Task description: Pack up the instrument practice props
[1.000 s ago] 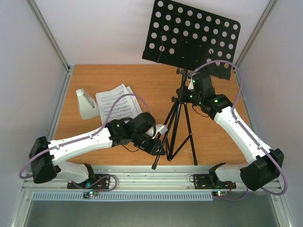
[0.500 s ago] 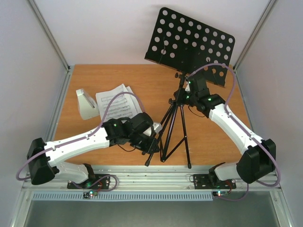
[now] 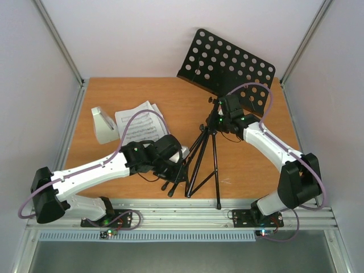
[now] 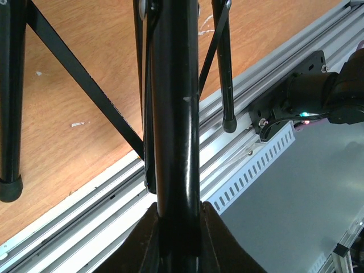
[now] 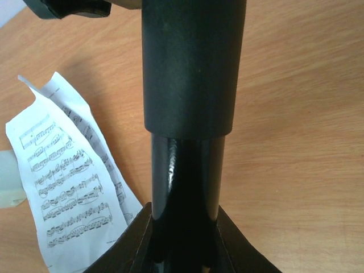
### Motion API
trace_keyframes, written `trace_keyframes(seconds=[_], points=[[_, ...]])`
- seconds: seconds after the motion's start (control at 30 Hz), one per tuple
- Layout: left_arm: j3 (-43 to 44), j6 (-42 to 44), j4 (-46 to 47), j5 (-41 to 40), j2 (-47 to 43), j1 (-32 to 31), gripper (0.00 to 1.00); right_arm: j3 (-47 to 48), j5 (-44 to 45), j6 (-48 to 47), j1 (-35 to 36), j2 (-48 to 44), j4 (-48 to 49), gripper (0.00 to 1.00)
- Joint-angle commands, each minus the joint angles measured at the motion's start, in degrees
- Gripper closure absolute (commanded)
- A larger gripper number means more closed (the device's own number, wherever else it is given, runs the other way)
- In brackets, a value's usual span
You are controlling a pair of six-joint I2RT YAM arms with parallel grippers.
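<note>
The black tripod music stand (image 3: 211, 142) stands tilted mid-table, its perforated desk (image 3: 227, 65) leaning back right. My left gripper (image 3: 183, 165) is shut on one tripod leg (image 4: 176, 114) low down. My right gripper (image 3: 215, 121) is shut on the stand's upright pole (image 5: 190, 170) just under the desk. White sheet-music pages (image 3: 139, 125) lie at the left, also in the right wrist view (image 5: 68, 187). The pale grey pyramid metronome (image 3: 103, 125) sits left of the pages. The clear plastic cover shows only as a pale edge (image 5: 10, 176).
The table's near aluminium rail (image 3: 182, 207) runs just under the tripod feet (image 4: 229, 122). Frame posts stand at the back corners (image 3: 60, 42). White walls close the left and right sides.
The stand has shifted left and its legs are still spread apart. The desk has swung lower. Both grippers moved left with the stand, still gripping it.
</note>
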Motion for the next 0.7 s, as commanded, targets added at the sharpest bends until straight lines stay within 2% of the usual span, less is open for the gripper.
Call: trace_keyframes(seconds=[0.0, 0.23, 0.37, 0.57, 0.67], points=[[2.01, 8.51, 16.84, -3.95, -2.16, 0.24, 0.92, -1.67, 5.21, -11.88, 2.05, 1.59, 3.30, 0.99], [1.19, 8.55, 16.86, -3.76, -2.02, 0.24, 0.83, -3.89, 6.42, -9.17, 2.05, 3.83, 6.60, 0.99], [0.83, 8.72, 16.80, -4.27, -2.14, 0.24, 0.67, -5.22, 9.06, -8.46, 2.00, 4.96, 9.26, 0.99], [0.13, 9.16, 16.51, -6.02, -2.79, 0.24, 0.53, -4.47, 8.93, -8.45, 2.05, 6.80, 10.07, 0.99], [-0.28, 9.38, 15.97, -8.47, -3.60, 0.24, 0.42, -4.36, 8.98, -8.61, 2.05, 7.48, 10.00, 0.99]])
